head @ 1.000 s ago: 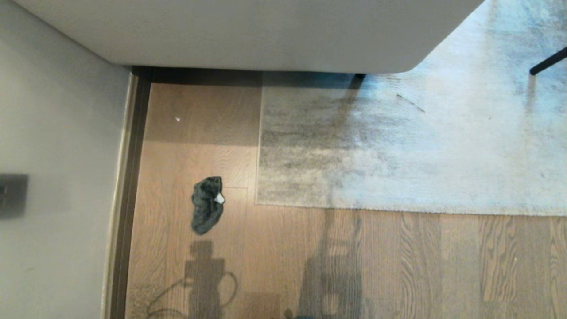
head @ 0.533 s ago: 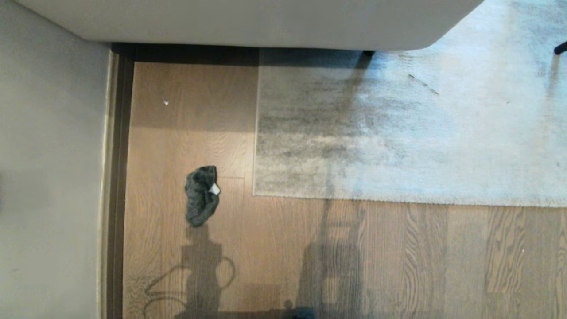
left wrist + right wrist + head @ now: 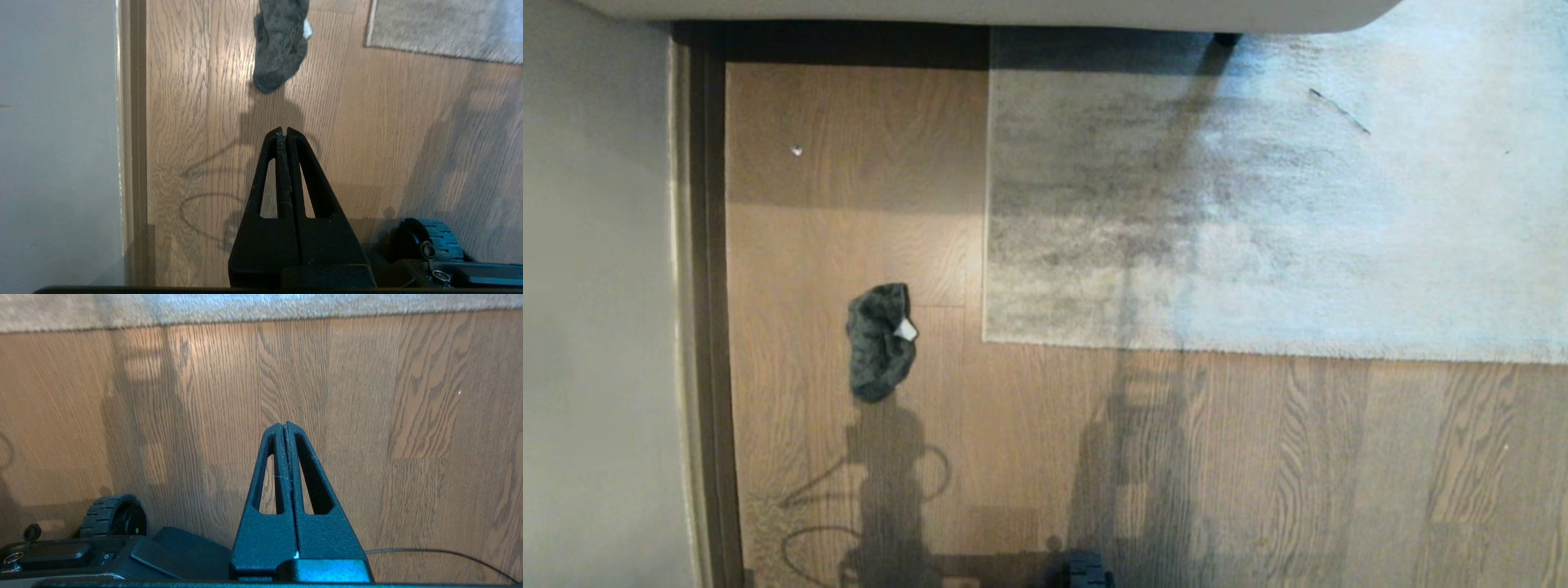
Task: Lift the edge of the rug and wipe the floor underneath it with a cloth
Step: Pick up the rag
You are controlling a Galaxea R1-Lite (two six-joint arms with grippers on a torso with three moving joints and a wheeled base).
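1. Head view shows one cloth (image 3: pixel 879 340), one rug and two robot shadows on the floor (image 3: pixel 1258 457).
2. One left gripper (image 3: pixel 282 130) hangs above bare floor, its two fingers pressed together and holding nothing. The cloth (image 3: pixel 281 45) lies ahead of its tips, well apart.
3. One right gripper (image 3: pixel 284 425) has its fingers together too, holding nothing. The rug edge (image 3: pixel 261 316) runs straight across ahead of it, with open floor between.
4. The rug corner (image 3: pixel 987 336) lies flat near the cloth, not touching.

Crumpled dark cloth (image 3: pixel 879 341) on floor (image 3: pixel 1045 441), beside flat rug edge (image 3: pixel 985 245)
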